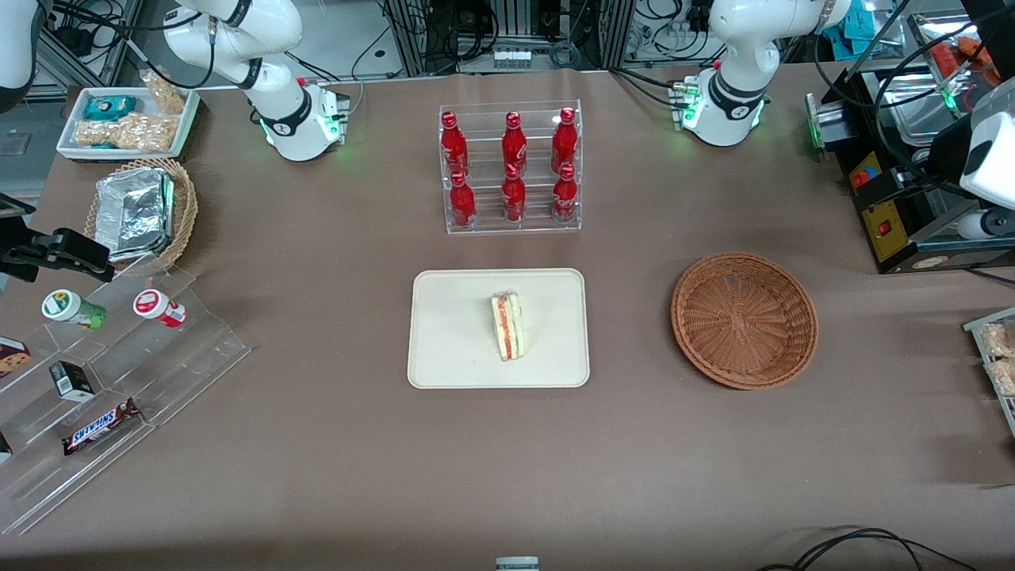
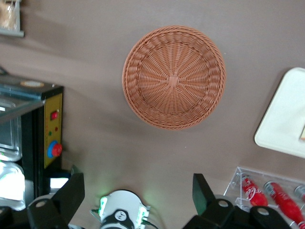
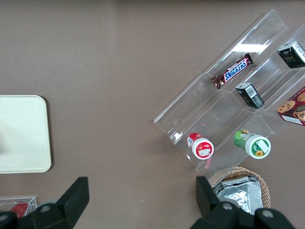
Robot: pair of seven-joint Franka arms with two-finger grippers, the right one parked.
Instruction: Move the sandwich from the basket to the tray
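Note:
The sandwich (image 1: 507, 327), a white wedge with orange and green layers, lies on the cream tray (image 1: 452, 349) in the middle of the table. The reddish-brown wicker basket (image 1: 744, 319) sits beside the tray toward the working arm's end, with nothing in it. The wrist view looks straight down into the basket (image 2: 174, 76), with a corner of the tray (image 2: 286, 119) showing. My gripper (image 2: 138, 193) is raised well above the table, over the ground between the basket and its own arm's base. Its fingers (image 2: 202, 191) stand wide apart, open, with nothing between them.
A clear rack of red bottles (image 1: 511, 166) stands farther from the front camera than the tray. A black and yellow box (image 1: 888, 206) sits at the working arm's end. A clear stepped stand (image 1: 103, 373) with snacks, a tan basket of foil packets (image 1: 143, 210) and a white snack tray (image 1: 127, 119) lie toward the parked arm's end.

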